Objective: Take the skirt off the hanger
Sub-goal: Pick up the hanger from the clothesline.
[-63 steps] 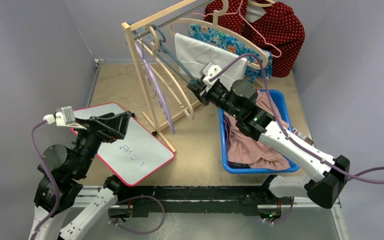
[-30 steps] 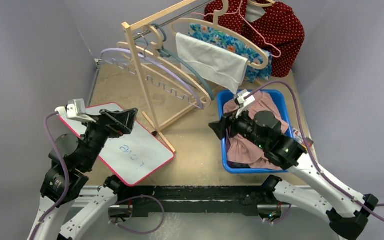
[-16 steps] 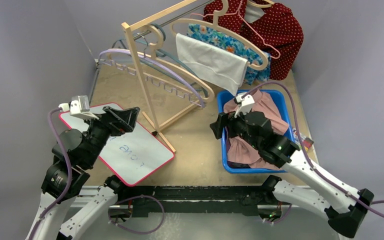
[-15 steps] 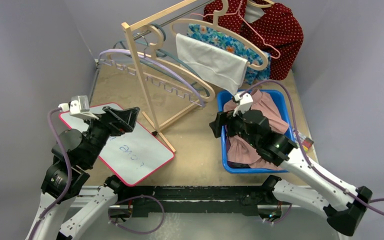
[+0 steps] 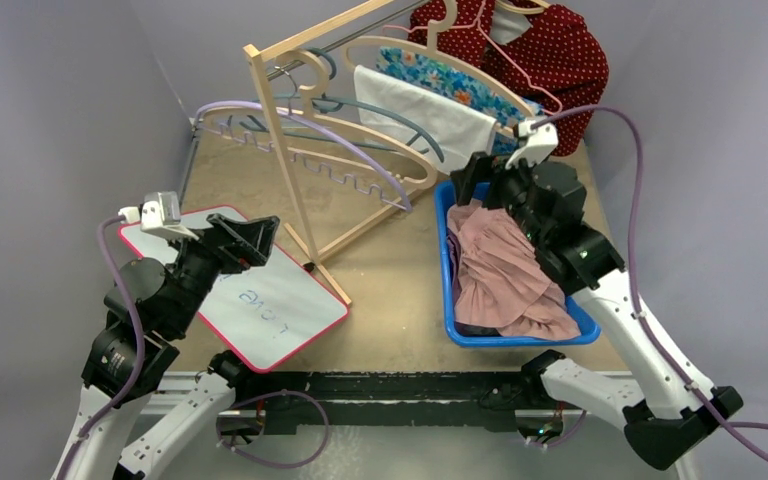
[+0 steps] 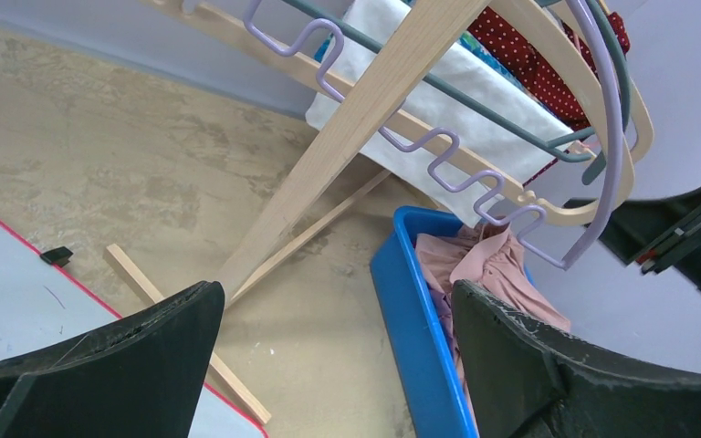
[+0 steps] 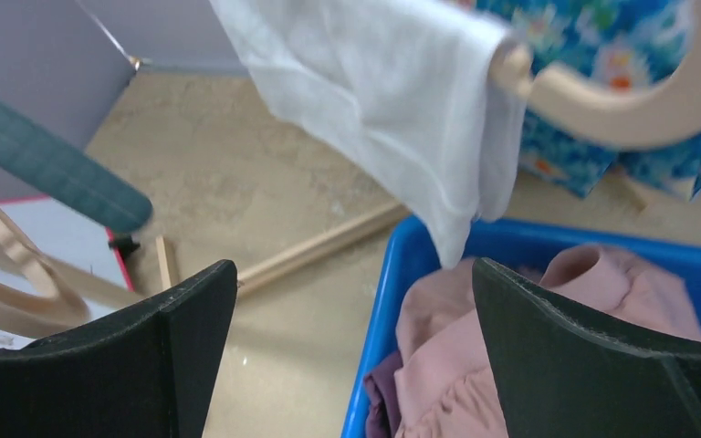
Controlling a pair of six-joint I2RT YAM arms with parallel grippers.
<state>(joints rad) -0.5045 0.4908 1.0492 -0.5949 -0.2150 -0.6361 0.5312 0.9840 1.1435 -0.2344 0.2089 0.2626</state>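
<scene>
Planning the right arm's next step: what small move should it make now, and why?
Probably ease the right gripper forward and close on the hanging corner of the white garment. Its jaws stand open and empty, facing that cloth, which drapes over the wooden hanger above the blue bin.

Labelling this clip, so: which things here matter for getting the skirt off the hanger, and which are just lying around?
For the job: white garment (likely the skirt), its wooden hanger, right gripper.
Lying about: whiteboard, blue bin, pink clothes, empty hangers, red dotted garment, floral fabric.
</scene>
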